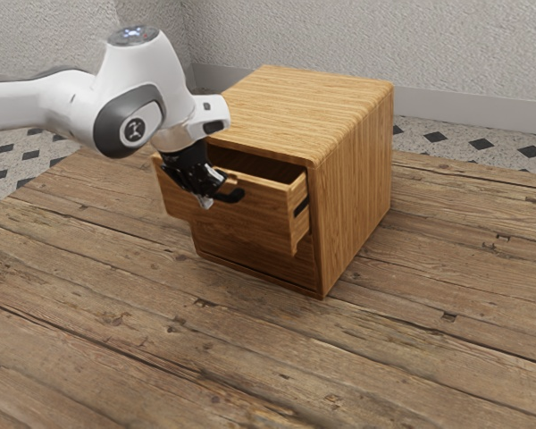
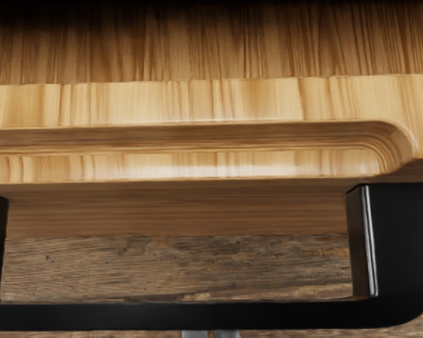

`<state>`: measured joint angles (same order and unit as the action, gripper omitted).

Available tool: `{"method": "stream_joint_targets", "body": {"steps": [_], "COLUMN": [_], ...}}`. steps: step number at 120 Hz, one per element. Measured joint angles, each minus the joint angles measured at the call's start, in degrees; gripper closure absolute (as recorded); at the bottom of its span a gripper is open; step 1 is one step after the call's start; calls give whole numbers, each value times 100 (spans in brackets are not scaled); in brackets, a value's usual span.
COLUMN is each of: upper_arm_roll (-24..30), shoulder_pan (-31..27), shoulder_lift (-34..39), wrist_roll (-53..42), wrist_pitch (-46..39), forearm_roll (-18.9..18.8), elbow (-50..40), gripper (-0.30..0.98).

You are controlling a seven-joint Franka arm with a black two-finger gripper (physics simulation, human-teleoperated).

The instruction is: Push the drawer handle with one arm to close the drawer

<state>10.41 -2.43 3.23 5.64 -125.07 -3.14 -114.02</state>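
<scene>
Weathered planks (image 1: 161,357) stretch out before a black gripper (image 1: 205,203), clenched with its fingertips nearly together, at the dark handle (image 1: 236,194) on the front of the upper drawer (image 1: 263,219). The drawer juts partway from a wooden cabinet (image 1: 353,170). Beyond lie pale floor tiles with dark diamonds (image 1: 436,137) and a rough, light wall (image 1: 357,36). Whether gripper and handle touch cannot be told.

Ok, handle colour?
Black handle, plain; shows best in the wrist view.
</scene>
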Motion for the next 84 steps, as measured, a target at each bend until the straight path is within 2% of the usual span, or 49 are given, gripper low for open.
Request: {"method": "stream_joint_targets", "body": {"steps": [76,84], "upper_arm_roll": [-7,-5], "shoulder_pan": [85,128], "shoulder_lift": [-946,-1043], "wrist_roll": [64,75], "wrist_pitch": [-225,-224], "forearm_roll": [-205,-242], "elbow": [1075,1166], "gripper": [78,84]}}
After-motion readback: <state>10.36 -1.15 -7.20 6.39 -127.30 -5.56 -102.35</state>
